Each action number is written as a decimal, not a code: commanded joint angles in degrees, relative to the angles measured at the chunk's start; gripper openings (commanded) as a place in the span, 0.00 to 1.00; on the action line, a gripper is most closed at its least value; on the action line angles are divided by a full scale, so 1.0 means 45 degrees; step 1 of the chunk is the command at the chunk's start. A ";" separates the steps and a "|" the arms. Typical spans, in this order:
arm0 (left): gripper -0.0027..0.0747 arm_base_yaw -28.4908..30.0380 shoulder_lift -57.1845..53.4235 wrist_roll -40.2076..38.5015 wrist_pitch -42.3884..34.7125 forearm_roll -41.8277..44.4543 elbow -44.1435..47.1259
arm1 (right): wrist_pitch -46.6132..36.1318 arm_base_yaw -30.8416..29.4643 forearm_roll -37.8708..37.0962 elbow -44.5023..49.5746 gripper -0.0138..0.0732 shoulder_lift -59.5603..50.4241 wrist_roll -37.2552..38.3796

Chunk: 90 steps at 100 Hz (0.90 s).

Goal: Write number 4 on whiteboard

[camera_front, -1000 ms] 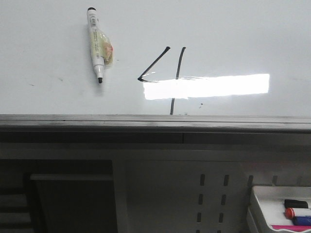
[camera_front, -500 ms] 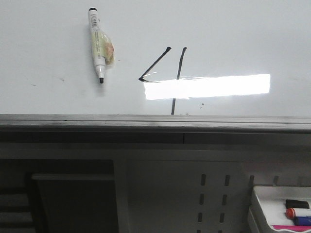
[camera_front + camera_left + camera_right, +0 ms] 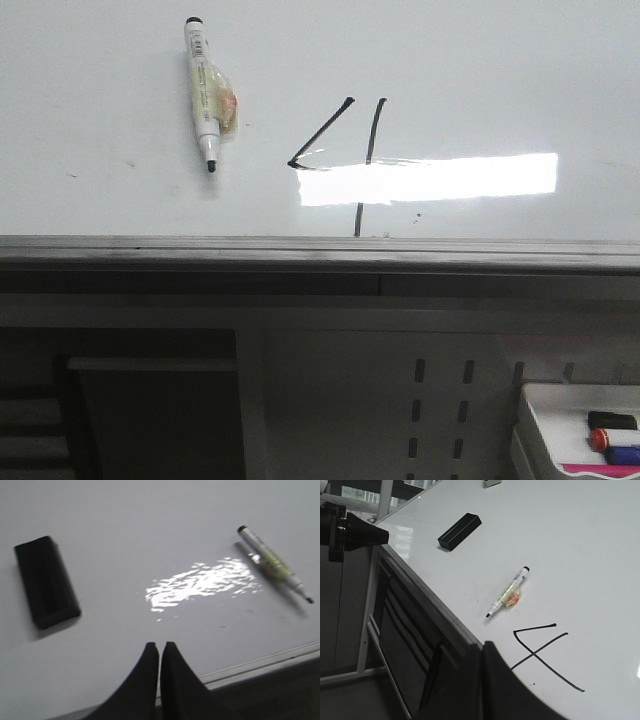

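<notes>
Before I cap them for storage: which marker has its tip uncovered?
The white marker lying on the whiteboard, left of the number 4: its black tip is bare. The markers in the tray at lower right appear capped.

1. Handwritten black number 4 point(image 3: 352, 160) on the whiteboard point(image 3: 500, 70), right of the marker point(image 3: 205, 92).
2. Marker barrel print: too small to read.
3. No other legible text.

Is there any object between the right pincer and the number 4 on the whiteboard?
Nothing visible is. In the right wrist view the right pincer, shut and empty, is near the board's edge, and the whiteboard is bare between it and the number 4. The marker lies off to one side.
</notes>
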 commanded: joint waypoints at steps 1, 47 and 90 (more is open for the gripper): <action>0.01 0.0929 -0.0610 -0.2039 -0.0382 0.1399 0.0213 | -0.0864 -0.0102 0.0174 -0.0331 0.08 0.0130 -0.0038; 0.01 0.1803 -0.1301 -0.3771 0.3521 0.1370 0.0952 | -0.0864 -0.0102 0.0174 -0.0331 0.08 0.0130 -0.0038; 0.01 0.1803 -0.1301 -0.3771 0.3521 0.1370 0.0952 | -0.0864 -0.0102 0.0174 -0.0331 0.08 0.0130 -0.0038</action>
